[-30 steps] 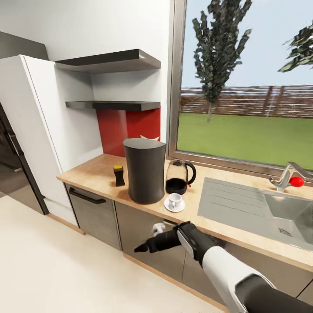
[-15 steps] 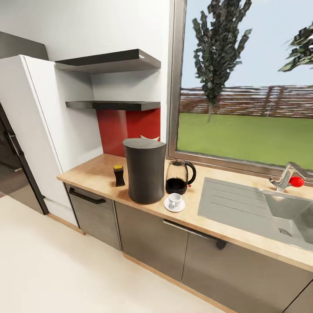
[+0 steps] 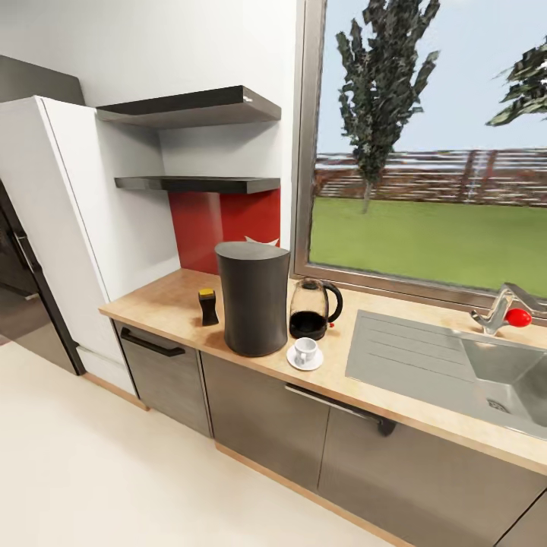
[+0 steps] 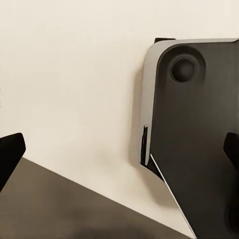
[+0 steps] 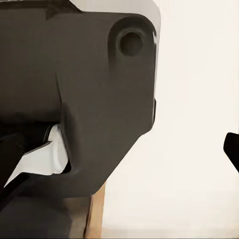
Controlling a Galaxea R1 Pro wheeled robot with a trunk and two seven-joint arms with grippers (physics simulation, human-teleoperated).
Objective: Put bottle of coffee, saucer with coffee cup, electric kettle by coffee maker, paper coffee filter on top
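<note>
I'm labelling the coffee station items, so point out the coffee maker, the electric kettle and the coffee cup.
coffee maker (image 3: pixel 253 300): head view, middle of its dark body.
electric kettle (image 3: pixel 308 310): head view, glass body beside the handle.
coffee cup (image 3: pixel 305 349): head view, white side of the cup on its saucer.

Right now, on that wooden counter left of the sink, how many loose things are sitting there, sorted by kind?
Coffee maker: 1
Electric kettle: 1
Coffee bottle: 1
Cup: 1
Saucer: 1
Total: 5
The cup stands on the saucer, in front of the kettle.
</note>
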